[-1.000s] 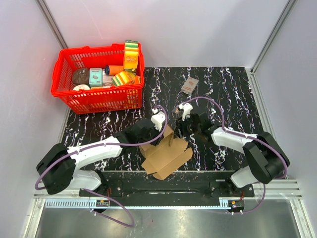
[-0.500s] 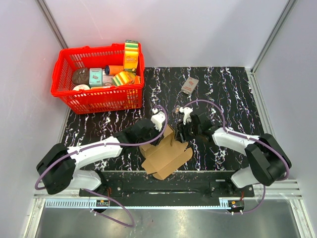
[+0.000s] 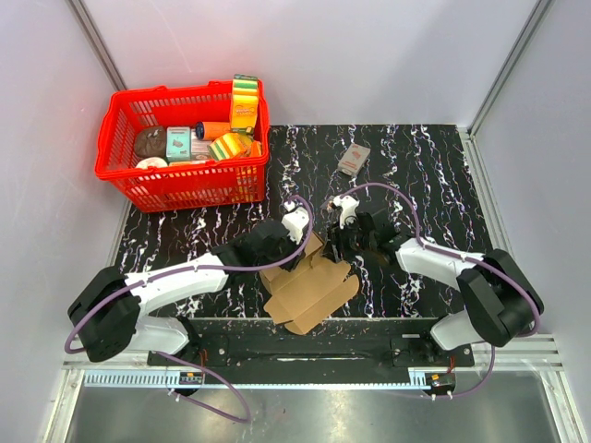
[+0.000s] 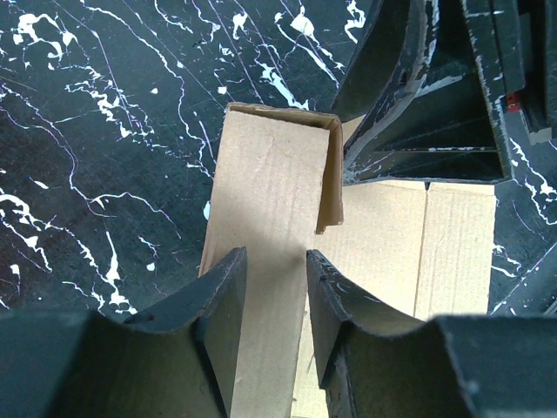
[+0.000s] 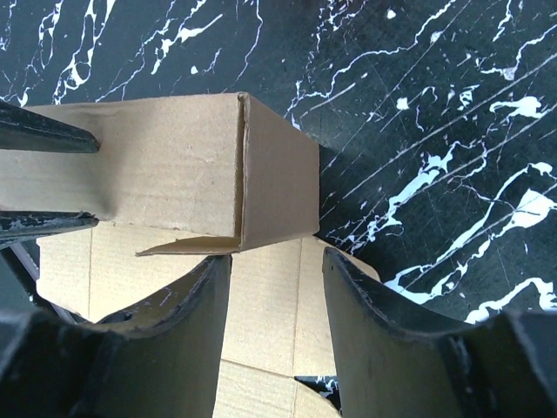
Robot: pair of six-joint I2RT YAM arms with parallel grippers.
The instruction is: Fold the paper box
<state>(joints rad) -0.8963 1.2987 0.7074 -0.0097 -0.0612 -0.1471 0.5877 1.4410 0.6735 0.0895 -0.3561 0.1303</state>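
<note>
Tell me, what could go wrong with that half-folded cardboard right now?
The raised flap of the box is only creased, and neither set of fingers looks clamped on it, so it may spring flat again. The left fingers and right fingers work very close together and could bump. A push might also slide the loose box across the table.

No readable text, grey-and-red packet (image 3: pixel 353 159) print too small, red basket (image 3: pixel 189 189) labels blurred

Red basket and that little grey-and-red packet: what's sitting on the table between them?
Nothing. In the top view, only bare black marbled table separates the red basket from the packet.
</note>
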